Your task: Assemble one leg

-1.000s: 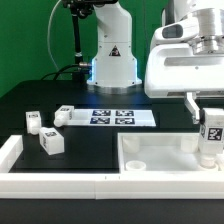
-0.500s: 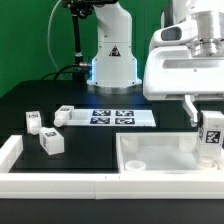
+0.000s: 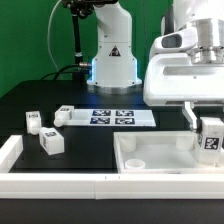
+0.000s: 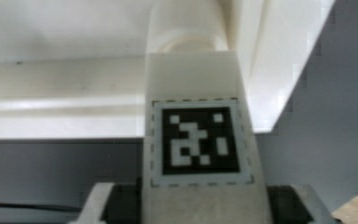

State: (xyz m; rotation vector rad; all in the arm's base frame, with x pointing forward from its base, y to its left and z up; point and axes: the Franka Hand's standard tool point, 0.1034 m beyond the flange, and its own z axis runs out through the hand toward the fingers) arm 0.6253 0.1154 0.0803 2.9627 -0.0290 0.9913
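Observation:
My gripper (image 3: 208, 125) is shut on a white leg (image 3: 211, 139) with a black-and-white tag, holding it upright at the exterior view's right, over the near right corner of the large white square tray-like part (image 3: 160, 165). In the wrist view the held leg (image 4: 197, 120) fills the middle, its tag facing the camera, with the dark finger pads (image 4: 119, 200) pressed on both sides. Three more legs lie on the black table at the exterior view's left: one (image 3: 34, 121), one (image 3: 52, 143) and one (image 3: 63, 114).
The marker board (image 3: 112, 117) lies flat near the robot's white base (image 3: 112, 60). A white rail (image 3: 10, 152) runs along the front and left edge of the table.
The gripper with the leg has drifted slightly down, closer to the tray-like part's near right corner. The loose legs have not moved.

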